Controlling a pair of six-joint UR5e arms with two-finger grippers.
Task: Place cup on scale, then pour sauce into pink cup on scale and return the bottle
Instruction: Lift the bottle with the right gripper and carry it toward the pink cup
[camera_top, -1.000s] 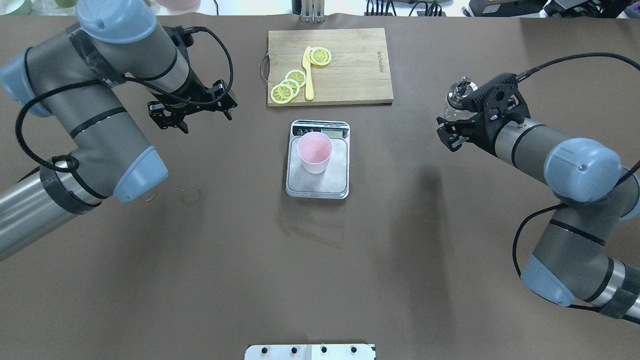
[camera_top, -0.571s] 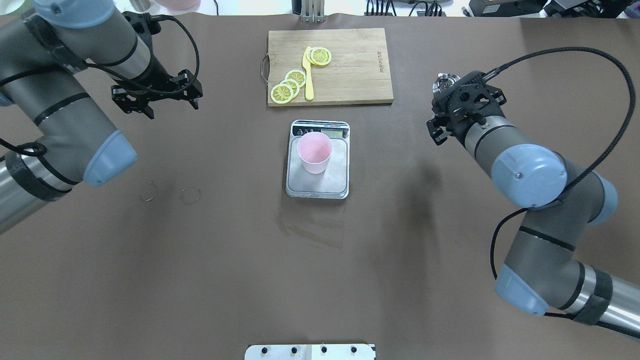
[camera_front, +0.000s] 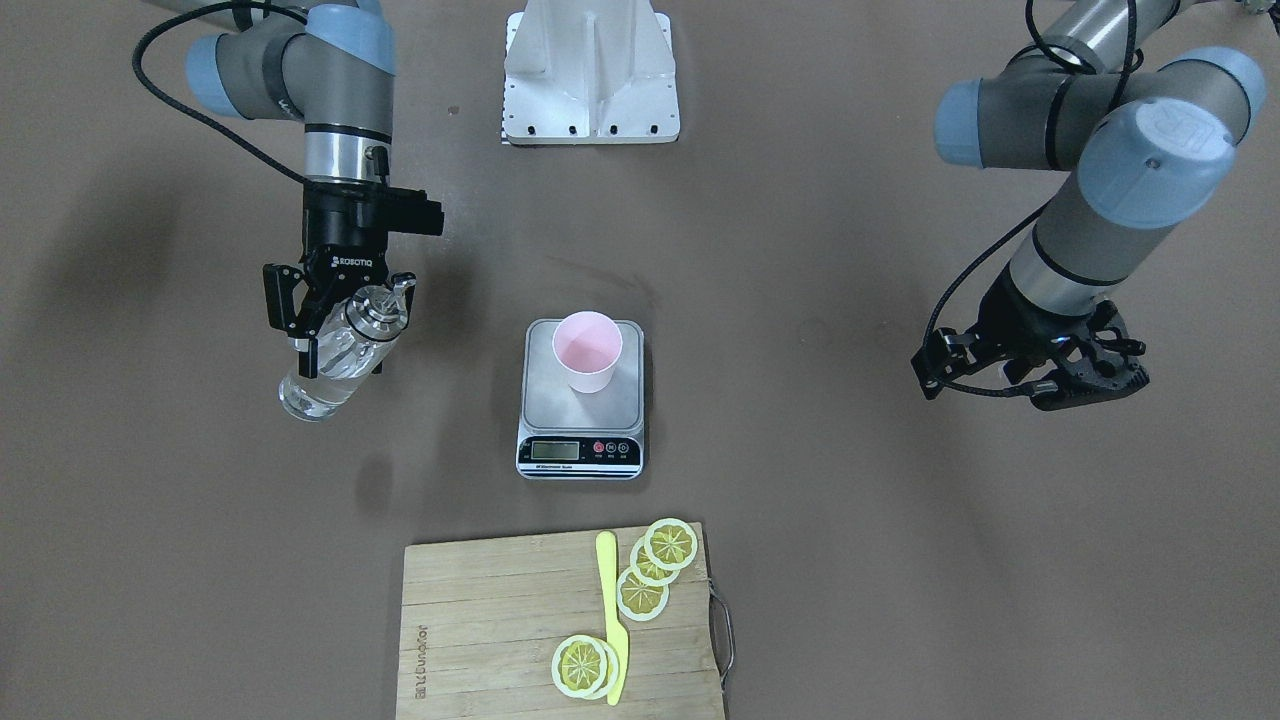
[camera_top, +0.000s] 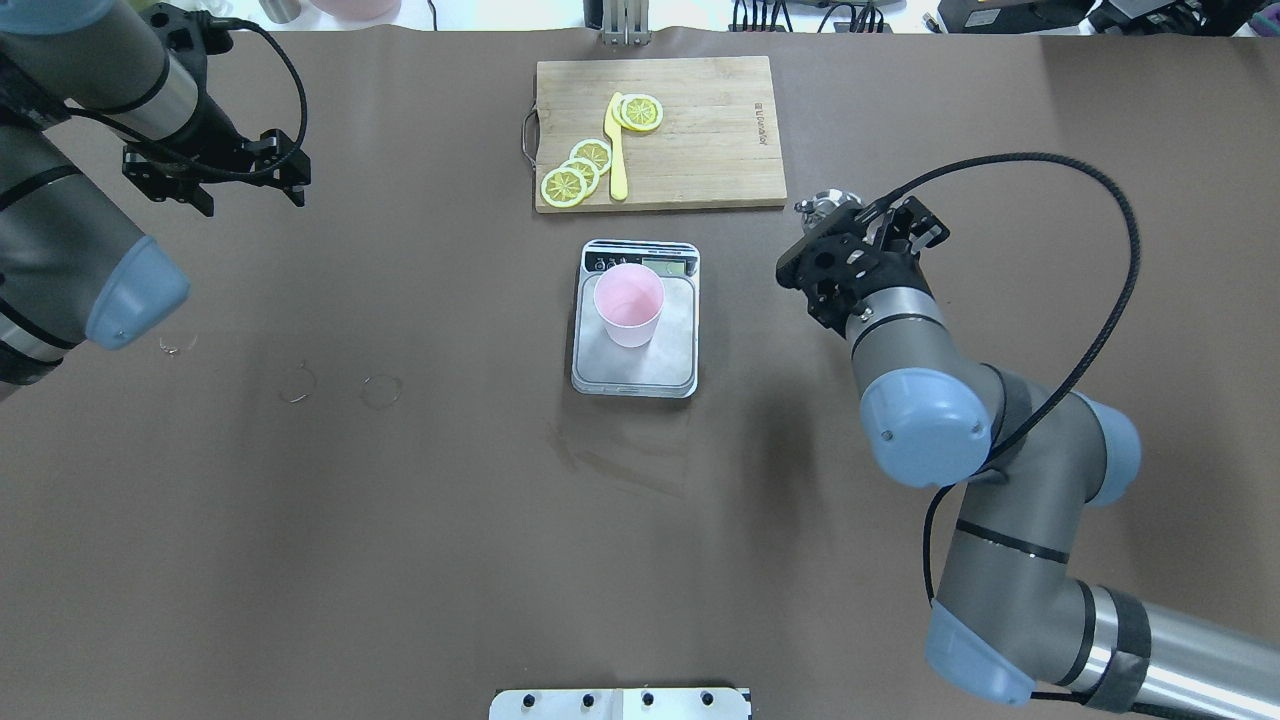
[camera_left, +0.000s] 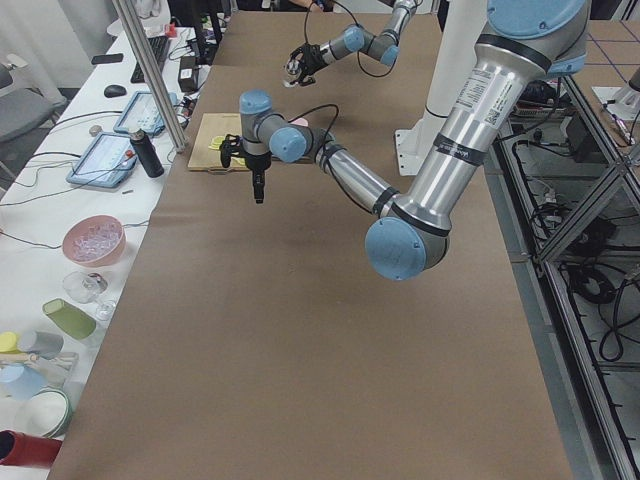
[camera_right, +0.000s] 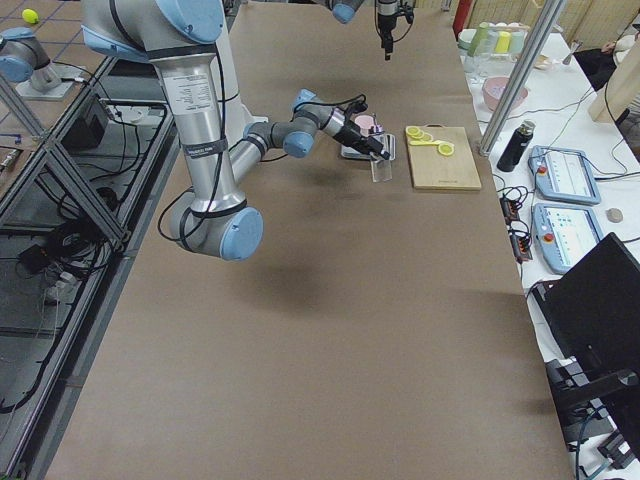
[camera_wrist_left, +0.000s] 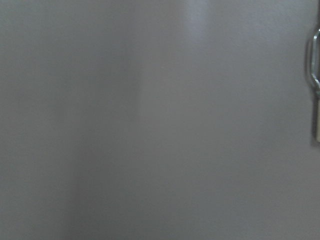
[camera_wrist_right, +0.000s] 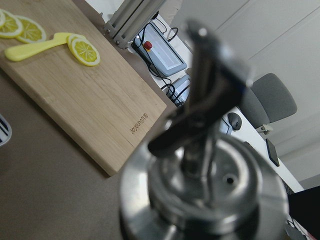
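Observation:
The pale pink cup (camera_top: 628, 302) stands upright on the grey steel scale (camera_top: 672, 362), also in the front view, cup (camera_front: 587, 352) on scale (camera_front: 580, 452). My right gripper (camera_front: 340, 335) is shut on the clear glass bottle (camera_front: 322, 385) and holds it tilted above the table, to the robot's right of the scale. Clear sauce shows through the glass. The bottle's metal spout cap (camera_wrist_right: 200, 190) fills the right wrist view and peeks out overhead (camera_top: 825, 205). My left gripper (camera_top: 250, 195) is open and empty, far left of the scale.
A wooden cutting board (camera_top: 700, 130) with lemon slices (camera_top: 578, 172) and a yellow knife (camera_top: 617, 150) lies behind the scale. Faint ring marks (camera_top: 380, 390) show on the brown table at the left. A white mount plate (camera_top: 620, 703) sits at the near edge.
My right arm has swung left toward the scale with the bottle in its grip. My left arm has pulled back to the far left, still open. Cup and scale have not moved.

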